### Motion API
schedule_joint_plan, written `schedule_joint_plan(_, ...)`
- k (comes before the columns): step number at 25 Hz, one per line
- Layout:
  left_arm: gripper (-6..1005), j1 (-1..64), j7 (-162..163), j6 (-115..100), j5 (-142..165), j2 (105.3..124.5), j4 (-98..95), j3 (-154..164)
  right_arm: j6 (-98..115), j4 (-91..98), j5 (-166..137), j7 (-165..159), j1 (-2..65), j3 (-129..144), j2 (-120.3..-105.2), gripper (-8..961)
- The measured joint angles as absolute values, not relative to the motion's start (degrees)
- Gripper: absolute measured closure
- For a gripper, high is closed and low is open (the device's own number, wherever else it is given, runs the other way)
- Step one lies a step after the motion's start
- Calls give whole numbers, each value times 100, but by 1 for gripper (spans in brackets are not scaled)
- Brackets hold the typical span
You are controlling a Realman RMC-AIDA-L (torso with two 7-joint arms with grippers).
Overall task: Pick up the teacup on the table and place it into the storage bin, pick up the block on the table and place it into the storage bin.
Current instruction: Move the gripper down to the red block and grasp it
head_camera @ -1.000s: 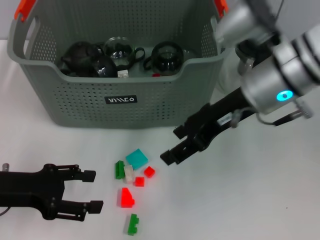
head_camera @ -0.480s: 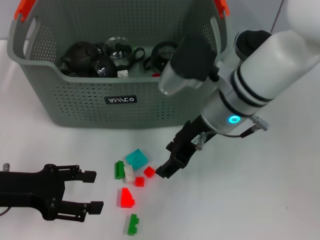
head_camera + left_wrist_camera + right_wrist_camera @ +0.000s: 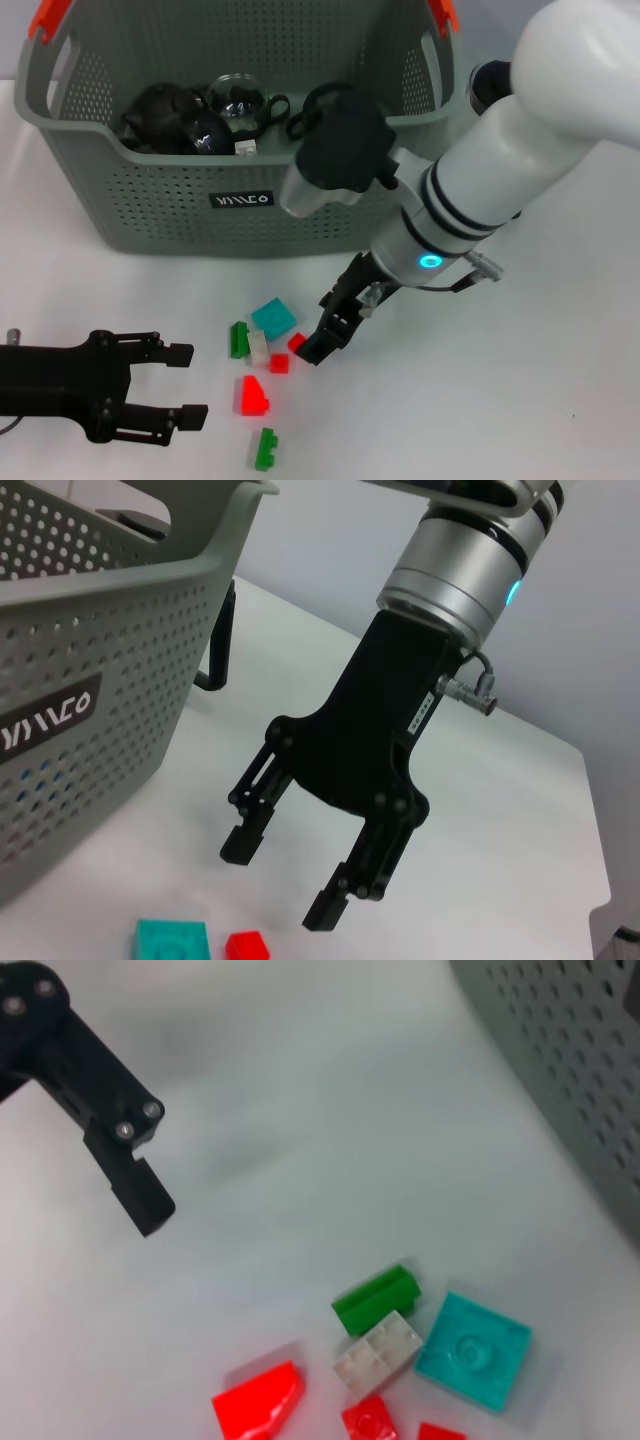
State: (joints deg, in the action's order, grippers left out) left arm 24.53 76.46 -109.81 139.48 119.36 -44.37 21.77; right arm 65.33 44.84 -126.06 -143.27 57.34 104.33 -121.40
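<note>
A white bench (image 3: 560, 400) seen from above carries a grey-green perforated storage bin (image 3: 330, 200) at twelve o'clock, already holding several dark teacups (image 3: 185, 120); no teacup is visible on the bench itself. At about six o'clock from the bin lies a loose cluster of small blocks: a teal square block (image 3: 273, 318), a green block (image 3: 239, 339), a white block (image 3: 259, 346), two small red blocks, the nearer of them (image 3: 298, 344) touching or almost touching the right pincer (image 3: 322, 338), a larger red wedge (image 3: 251, 396) and a second green block (image 3: 265, 449) lower down. The right pincer is lowered to the bench at the three o'clock edge of the cluster, its black fingers spread apart and holding nothing. The left pincer (image 3: 185, 382) rests open at eight o'clock, well apart from the blocks. The step in hand appears to be grasping a block. To do it well, the right pincer should centre its gap over one small red block, keep clear of the neighbours packed just beside it, and close only once both fingers flank the block squarely.
</note>
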Motion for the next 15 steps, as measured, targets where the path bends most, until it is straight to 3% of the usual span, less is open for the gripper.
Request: schedule_joint_plan(15,156,2464,7637,-10973,13948,11944,-4430,2179,5590,4453,-12285,-14858,5751,11382,-12165,261)
